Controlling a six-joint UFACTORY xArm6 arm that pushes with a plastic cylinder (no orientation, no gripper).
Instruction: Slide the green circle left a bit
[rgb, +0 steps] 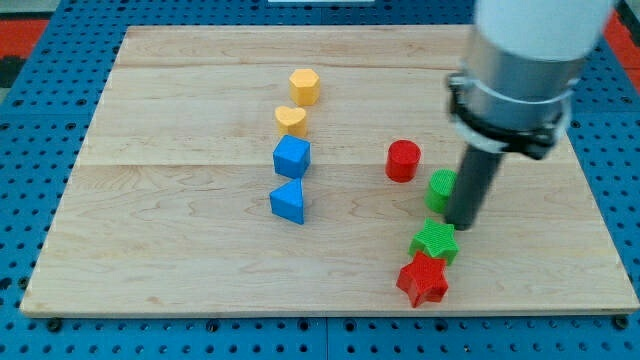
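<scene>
my tip (463, 222) sits touching the green circle (441, 190) on its right side, so pushing left is lined up; no claw on this rig, nothing grasped

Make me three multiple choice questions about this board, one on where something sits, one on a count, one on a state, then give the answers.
1. Where is my tip relative to the green circle?
A. on its right side in the view
B. far to its left
C. above the yellow blocks

2. How many red blocks are on the wooden board?
A. one
B. two
C. three

3. How do the green star and red star stand?
A. far apart
B. stacked
C. right next to each other

Answers: A, the rod stands against the circle's right edge; B, a red cylinder and the red star; C, their edges appear to meet near the view's bottom.
</scene>
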